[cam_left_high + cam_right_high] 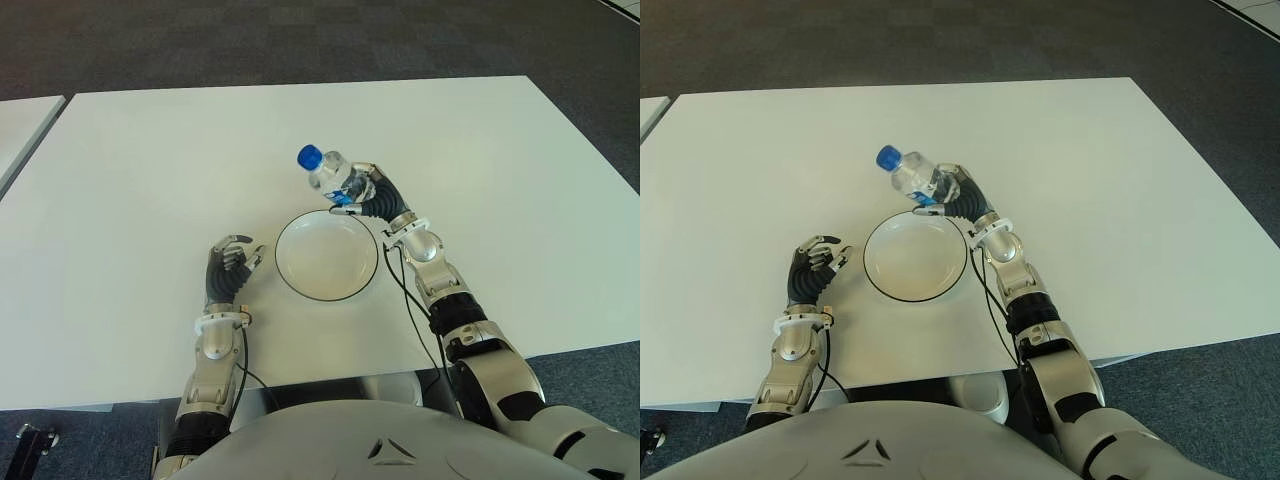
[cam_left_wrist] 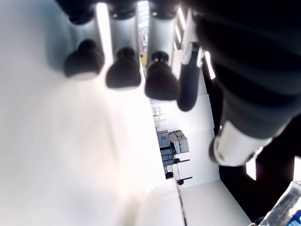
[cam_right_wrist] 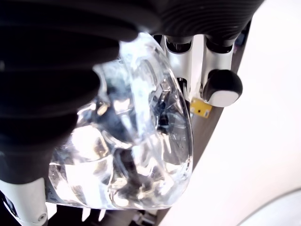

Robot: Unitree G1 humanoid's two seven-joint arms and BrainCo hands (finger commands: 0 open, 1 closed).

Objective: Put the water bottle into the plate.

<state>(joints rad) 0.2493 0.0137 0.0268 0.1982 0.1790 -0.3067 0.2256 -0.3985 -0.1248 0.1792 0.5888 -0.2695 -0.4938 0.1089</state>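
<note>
The right hand [image 1: 368, 190] was clamped around the lower body of the water bottle [image 1: 330, 173], holding it tilted with its blue cap [image 1: 310, 156] pointing to the far left, just beyond the far rim of the plate [image 1: 327, 255]. The right wrist view showed the clear ribbed plastic of the bottle pressed between the dark thumb and the fingers [image 3: 221, 84], which curled over it from the other side. A small blue patch of label peeked out at the edge of the hand in the eye views, but no writing on it could be read. The plate, white with a thin dark rim, sat on the white bench [image 1: 140, 170] near the robot, with nothing in it. The left hand [image 1: 232, 262] showed just to the left of the plate, its fingers [image 2: 122, 73] loosely curled and apart, gripping nothing; whether it touched the bench could not be told. Dark carpet [image 1: 300, 40] lay beyond the far edge of the bench.
</note>
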